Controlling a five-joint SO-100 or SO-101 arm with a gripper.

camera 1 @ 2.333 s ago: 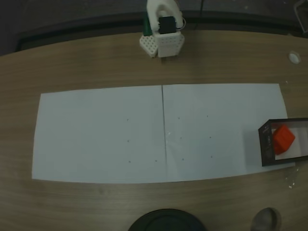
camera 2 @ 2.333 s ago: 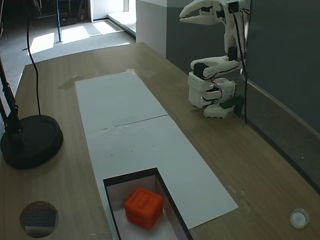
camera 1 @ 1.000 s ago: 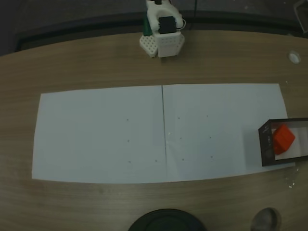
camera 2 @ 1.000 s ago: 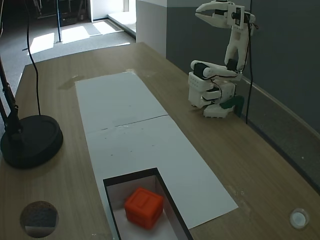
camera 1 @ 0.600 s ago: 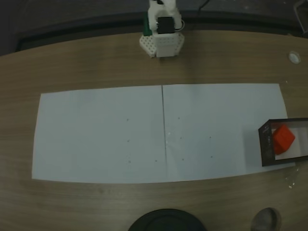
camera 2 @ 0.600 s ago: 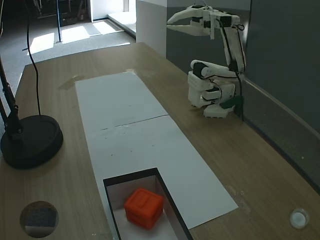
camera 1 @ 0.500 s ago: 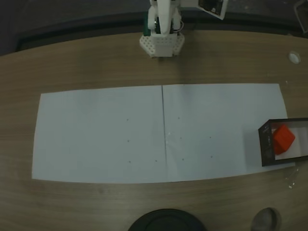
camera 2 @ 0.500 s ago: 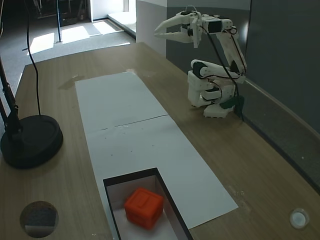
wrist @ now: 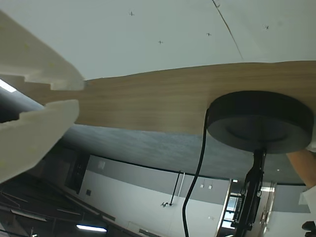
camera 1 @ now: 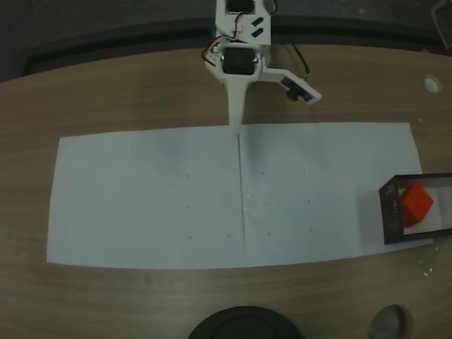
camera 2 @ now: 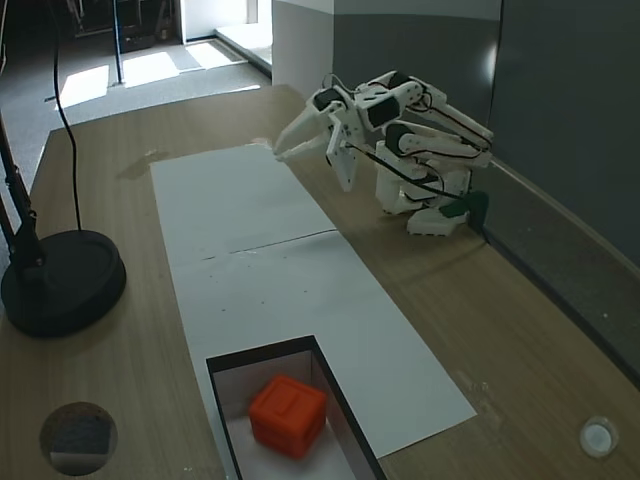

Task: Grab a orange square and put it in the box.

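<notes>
The orange square [camera 1: 415, 205] lies inside the black-walled box [camera 1: 385, 212] at the right edge of a fixed view, and shows again as the orange square [camera 2: 288, 415] in the box [camera 2: 262, 351] at the bottom of the other one. My white gripper [camera 1: 235, 129] points nearly level out over the back edge of the paper, far from both. From the side, the gripper [camera 2: 281, 150] is held well above the table. In the wrist view the gripper [wrist: 81, 94] has its fingertips almost touching, with nothing between them.
Two white paper sheets [camera 1: 141, 198] cover the middle of the wooden table. A black round lamp base [camera 2: 60, 280] with a cable stands on the near side, also the lamp base [wrist: 261, 121]. A small white disc [camera 1: 431, 83] lies at the far right.
The arm has come down from its raised, folded pose and stretched forward, bringing the gripper lower but still well above the paper's back edge. The orange square has stayed in the box.
</notes>
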